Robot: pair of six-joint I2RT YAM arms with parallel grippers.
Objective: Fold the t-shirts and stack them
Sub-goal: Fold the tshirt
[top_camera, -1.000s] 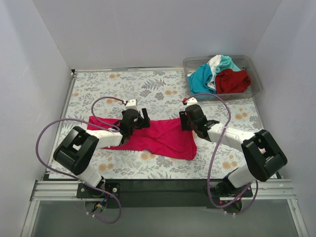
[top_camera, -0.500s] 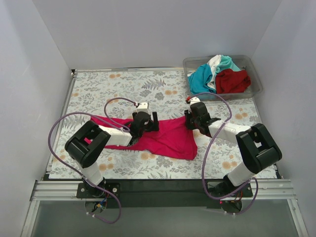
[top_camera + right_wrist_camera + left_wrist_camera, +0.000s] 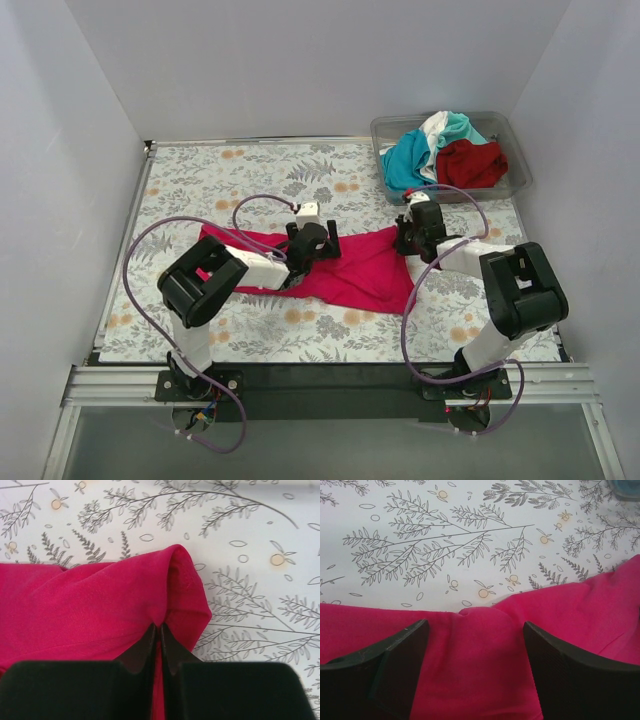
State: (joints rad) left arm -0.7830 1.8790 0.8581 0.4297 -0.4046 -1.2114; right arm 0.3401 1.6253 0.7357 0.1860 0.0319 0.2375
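Floral table (image 3: 200, 180) holds our magenta t-shirt (image 3: 365, 275) mid-surface. Our right gripper (image 3: 159, 626) pinches its two-o'clock corner tight; our left gripper (image 3: 475, 630) straddles its twelve-o'clock edge, jaws wide. We judge it limp and light: take hems.

1. My left pincer (image 3: 475, 630) sits low at the bottom edge, jaws dark and spread wide apart.
2. Pink t-shirt (image 3: 580, 610) fills the lower half, lying on the worktop (image 3: 420, 530). Its far edge runs across the middle and rises toward the right.
3. A small raised fold of the cloth lies between my jaws. Nothing is pinched, and the jaw tips rest on or just over the fabric.
4. The worktop beyond is white with grey leaf sprigs and small orange dots.
5. There is a teal sliver at the top right corner, too little to identify.
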